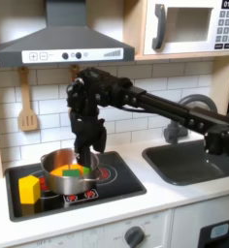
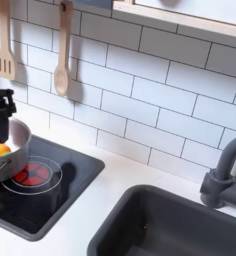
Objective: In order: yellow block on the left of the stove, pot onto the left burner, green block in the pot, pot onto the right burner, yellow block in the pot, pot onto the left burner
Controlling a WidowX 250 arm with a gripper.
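Over the pot on the stove, the gripper reaches down toward the green block. I cannot tell how wide its fingers are. Near the stove's left edge in the first exterior view sits the yellow block.

Steel pot on stove, green block inside, yellow block left.

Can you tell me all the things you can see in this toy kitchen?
stove: one, glossy black, on the counter
pot: one, shiny steel, on the stove
green block: one, green, in the pot
orange piece: one, orange, in the pot
yellow block: one, yellow, on the stove, at the first exterior view's left
wooden spatula: one, hanging on the tiled wall
sink: one, dark grey, right of the stove
microwave: one, top right
gripper: one, black, over the pot
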